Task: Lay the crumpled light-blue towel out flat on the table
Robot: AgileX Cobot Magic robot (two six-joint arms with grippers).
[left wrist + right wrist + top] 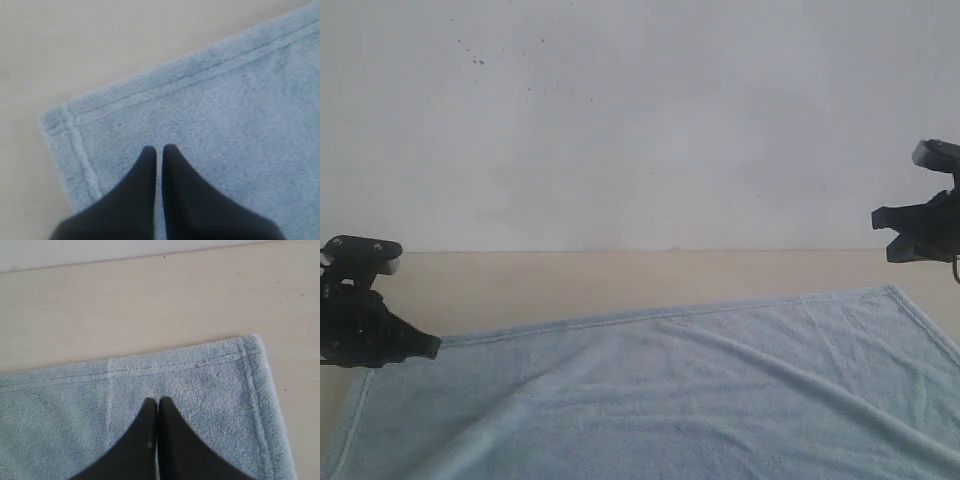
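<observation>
The pale-blue towel (700,390) lies spread open on the beige table (570,285), with a few soft creases and its far hem running across the view. My left gripper (420,347) hovers over the towel's far left corner, its black fingers shut with nothing between them. In the left wrist view that gripper (159,149) points at the hemmed corner of the towel (225,110). My right gripper (890,235) hangs raised above the far right corner. In the right wrist view the gripper (158,401) is shut and empty over the towel (200,380). No white label shows.
A white speckled wall (640,120) rises behind the table's far edge. A strip of bare table (150,305) lies between the towel's far hem and the wall (75,250). Bare table (75,50) also shows beside the left corner.
</observation>
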